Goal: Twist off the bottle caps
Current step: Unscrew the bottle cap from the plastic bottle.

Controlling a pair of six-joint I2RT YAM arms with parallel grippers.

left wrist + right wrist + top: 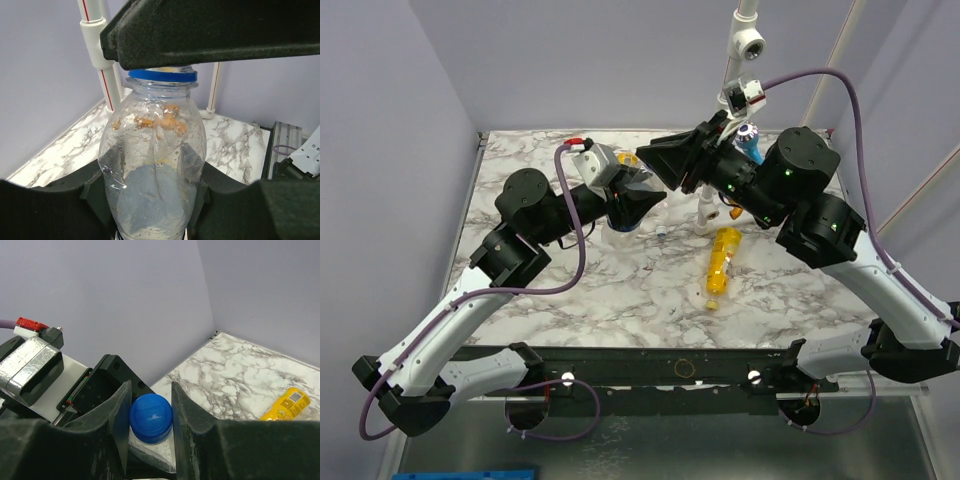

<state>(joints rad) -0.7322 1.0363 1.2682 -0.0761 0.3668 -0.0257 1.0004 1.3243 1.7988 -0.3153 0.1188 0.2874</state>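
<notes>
My left gripper is shut on the body of a clear bottle and holds it upright. The bottle has a blue cap on its neck, and a blue ring shows there in the left wrist view. My right gripper comes from the side and is shut on that cap, one finger on each side. From the top camera both grippers meet at the table's middle back, the left gripper under the right gripper. The held bottle is mostly hidden there.
A yellow-filled bottle lies on its side on the marble table, right of centre, and another yellow bottle shows in the right wrist view. A blue-labelled bottle stands at the back right behind the right arm. A white camera pole rises there.
</notes>
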